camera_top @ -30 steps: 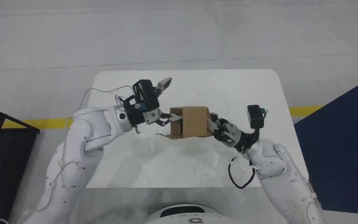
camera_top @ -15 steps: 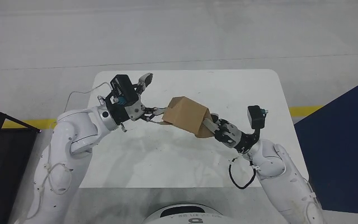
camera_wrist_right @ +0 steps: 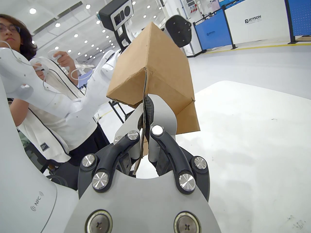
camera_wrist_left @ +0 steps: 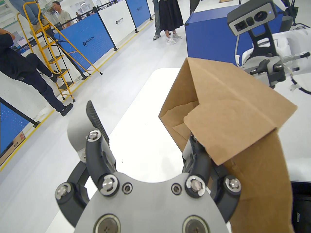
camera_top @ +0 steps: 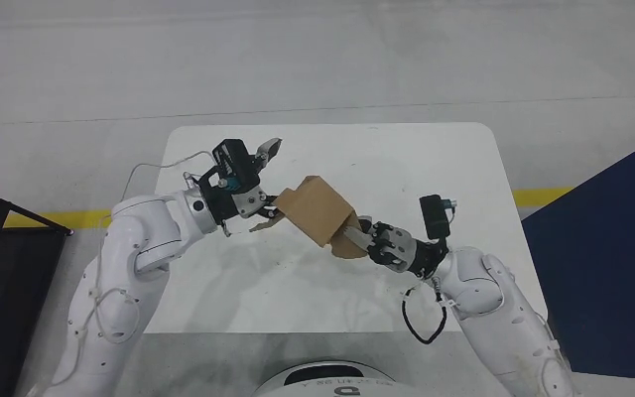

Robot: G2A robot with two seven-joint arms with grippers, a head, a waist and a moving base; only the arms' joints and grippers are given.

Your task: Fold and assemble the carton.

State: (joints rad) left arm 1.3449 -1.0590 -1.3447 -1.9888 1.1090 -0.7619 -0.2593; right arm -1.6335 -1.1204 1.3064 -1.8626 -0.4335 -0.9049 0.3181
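The carton is up over the middle of the white table, tilted, with one corner ridge pointing upward and a loose flap hanging off its lower side. It is slung between the two arms.

On the right, the right gripper is clamped down tight. In the right wrist view its fingers are pinched together on a thin cardboard flap edge, with the carton rising straight above them and the table spreading out beyond.

Over on the left, the left gripper is spread wide. In the left wrist view one ribbed finger stands free in the air over the table. The other is tucked under the carton, up against the inside of a folded flap. Nothing is squeezed between them.

As for room, the carton is well apart from every table edge. White tabletop shows beyond it on the far side, on the near side, and out toward the right corners. The left arm comes in across the table's left edge, the right arm across the near right corner. A blue panel stands just off the table's right side, and a yellow floor line runs past it.
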